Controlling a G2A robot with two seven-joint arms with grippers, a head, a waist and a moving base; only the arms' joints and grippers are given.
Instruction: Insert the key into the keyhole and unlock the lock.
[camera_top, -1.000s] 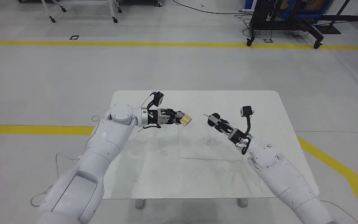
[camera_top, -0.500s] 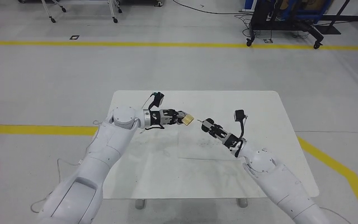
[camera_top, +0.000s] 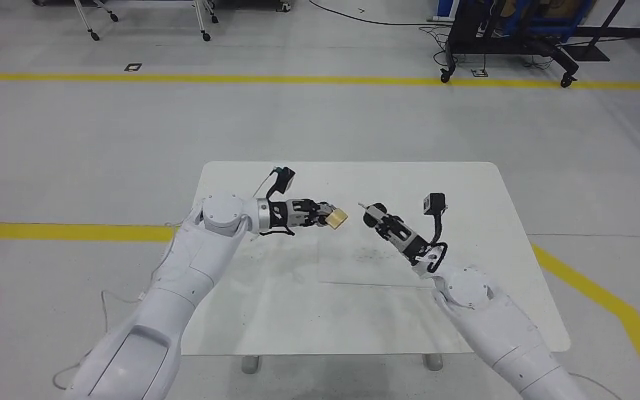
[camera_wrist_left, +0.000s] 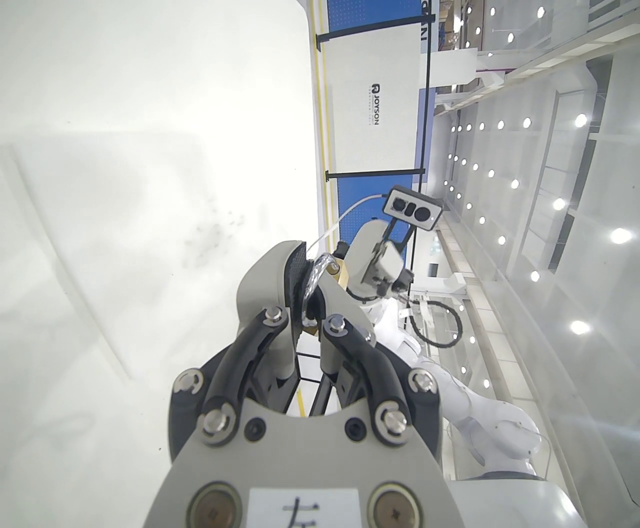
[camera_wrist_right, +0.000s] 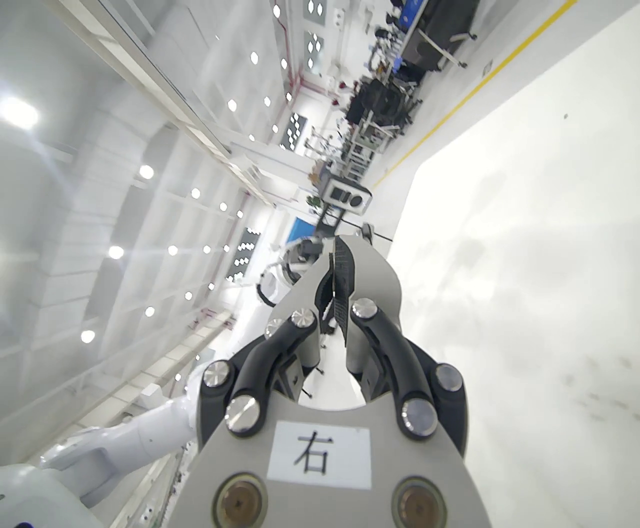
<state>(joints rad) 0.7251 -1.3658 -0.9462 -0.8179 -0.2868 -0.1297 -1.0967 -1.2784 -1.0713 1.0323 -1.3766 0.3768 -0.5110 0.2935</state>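
2 arms have come closer: the left end effector (camera_top: 322, 213) is clamped on the brass padlock (camera_top: 338, 216), the right end effector (camera_top: 374, 210) on the key (camera_top: 365, 206), so insertion is near but not yet begun.

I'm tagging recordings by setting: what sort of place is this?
Probably a factory hall or robotics lab: yellow floor lines, a wheeled black equipment rack, and a high ceiling with rows of lights.

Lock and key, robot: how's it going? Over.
Left gripper jaws shut on lock. Right gripper jaws shut on key. Key not yet in lock; nothing between them.
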